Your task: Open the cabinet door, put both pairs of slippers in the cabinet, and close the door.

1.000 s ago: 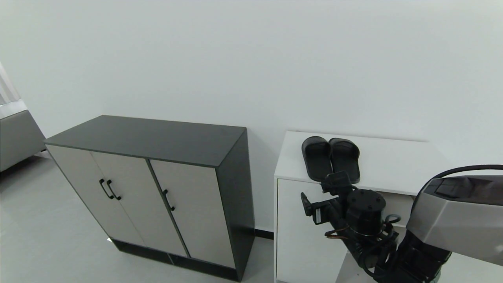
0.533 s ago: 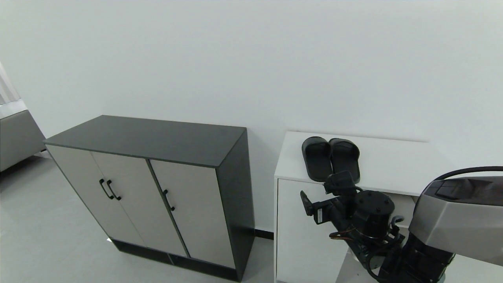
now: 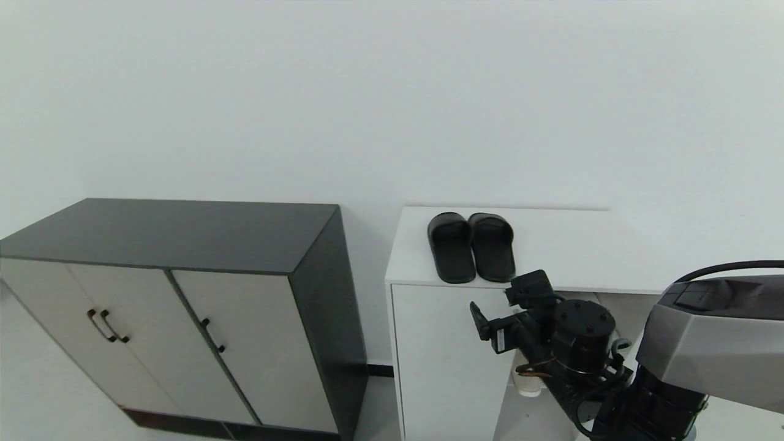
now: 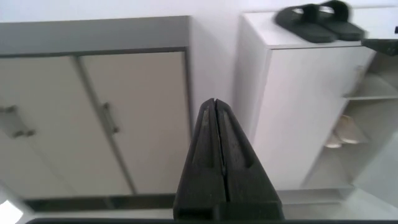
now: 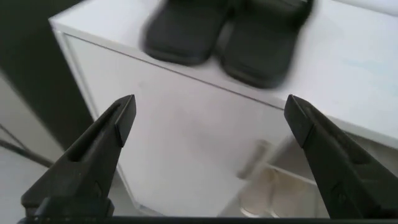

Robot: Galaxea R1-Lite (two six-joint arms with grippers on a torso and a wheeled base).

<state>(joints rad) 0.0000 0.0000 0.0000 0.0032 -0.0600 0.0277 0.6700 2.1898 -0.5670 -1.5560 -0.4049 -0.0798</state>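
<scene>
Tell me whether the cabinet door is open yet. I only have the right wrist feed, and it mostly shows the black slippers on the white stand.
Observer: Not yet. In the head view the cabinet doors are all shut.
Operator: Where is the second pair?
Observer: The left wrist view shows what looks like a light pair of slippers lying inside the white stand, lower down than the black slippers on its top.
Operator: What is the left arm doing?
Observer: The left gripper is shut on nothing and points toward the cabinet front, apart from the handles.
</scene>
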